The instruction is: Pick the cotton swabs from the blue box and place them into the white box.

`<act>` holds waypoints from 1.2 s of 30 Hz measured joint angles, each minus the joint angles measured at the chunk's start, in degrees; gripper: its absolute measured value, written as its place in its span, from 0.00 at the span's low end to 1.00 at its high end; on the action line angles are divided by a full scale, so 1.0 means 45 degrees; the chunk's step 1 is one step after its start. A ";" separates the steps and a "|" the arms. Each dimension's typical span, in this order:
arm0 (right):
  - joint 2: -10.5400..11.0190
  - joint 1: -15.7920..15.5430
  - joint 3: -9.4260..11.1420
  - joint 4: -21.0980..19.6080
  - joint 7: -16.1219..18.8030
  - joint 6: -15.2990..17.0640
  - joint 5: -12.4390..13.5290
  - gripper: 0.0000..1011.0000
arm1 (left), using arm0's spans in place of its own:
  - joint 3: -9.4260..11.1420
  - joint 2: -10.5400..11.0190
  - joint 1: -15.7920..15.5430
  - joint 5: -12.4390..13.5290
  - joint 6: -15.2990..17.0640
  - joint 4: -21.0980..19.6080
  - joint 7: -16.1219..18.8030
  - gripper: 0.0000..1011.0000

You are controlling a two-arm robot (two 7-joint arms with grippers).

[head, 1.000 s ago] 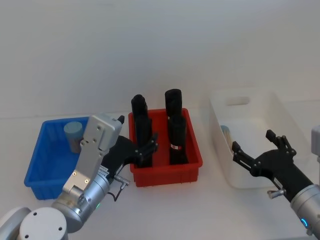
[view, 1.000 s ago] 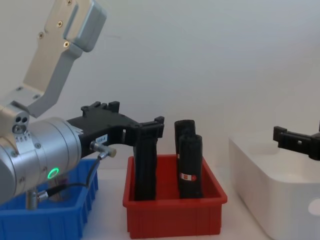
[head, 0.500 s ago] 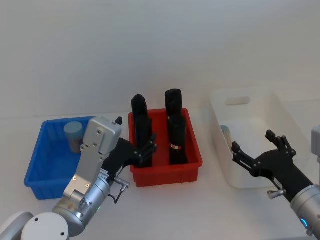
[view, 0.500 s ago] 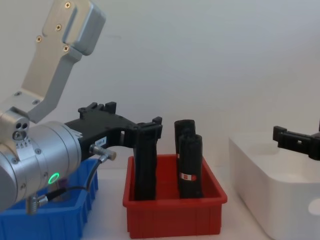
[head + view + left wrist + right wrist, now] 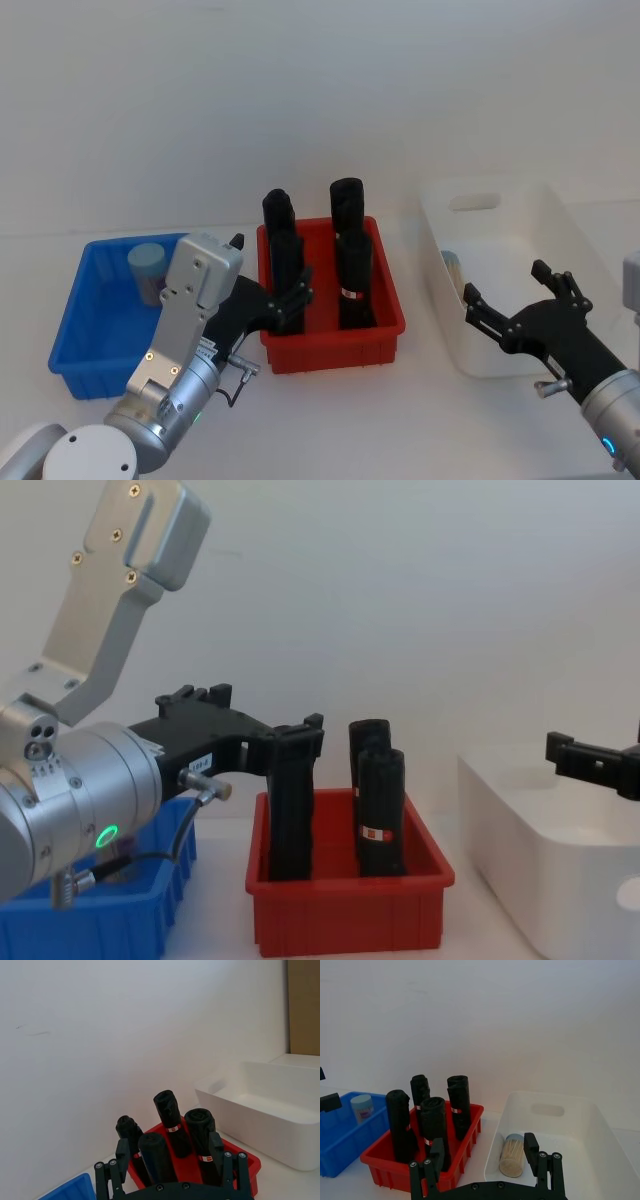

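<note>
One tub of cotton swabs (image 5: 148, 268) with a pale blue lid stands at the back of the blue box (image 5: 72, 312), also seen as a tub (image 5: 362, 1108) in the right wrist view. Another tub (image 5: 511, 1155) lies inside the white box (image 5: 600, 1125) on the right. My left gripper (image 5: 297, 295) hangs open and empty over the front left of the red bin, to the right of the blue box. In front of the white box (image 5: 505, 215), my right gripper (image 5: 505, 285) is open and empty as well.
A red bin (image 5: 385, 325) with several tall black cylinders (image 5: 353, 270) stands between the blue and white boxes. A plain white wall rises right behind the table. The left arm's silver wrist housing (image 5: 110, 600) looms large over the blue box (image 5: 100, 925).
The left arm sank and drew back slightly toward me a second ago, then held still. The right arm and the tubs have not moved.
</note>
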 joint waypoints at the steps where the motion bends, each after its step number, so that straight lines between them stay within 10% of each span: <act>1: 0.0000 0.0001 0.0000 0.0002 0.0000 -0.0001 0.0000 0.99 | 0.0000 0.0000 0.0000 0.0000 0.0001 0.0000 0.0000 0.99; 19: -0.0352 0.0902 -0.0059 0.1129 0.1236 -0.0096 -0.0177 0.99 | 0.0000 0.0000 0.0000 0.0000 0.0003 0.0001 -0.0002 0.99; 36: -0.1346 0.3437 -0.0329 0.4286 0.3711 -0.0506 -0.0926 0.99 | 0.0001 -0.0001 0.0000 0.0001 0.0002 0.0001 -0.0003 0.99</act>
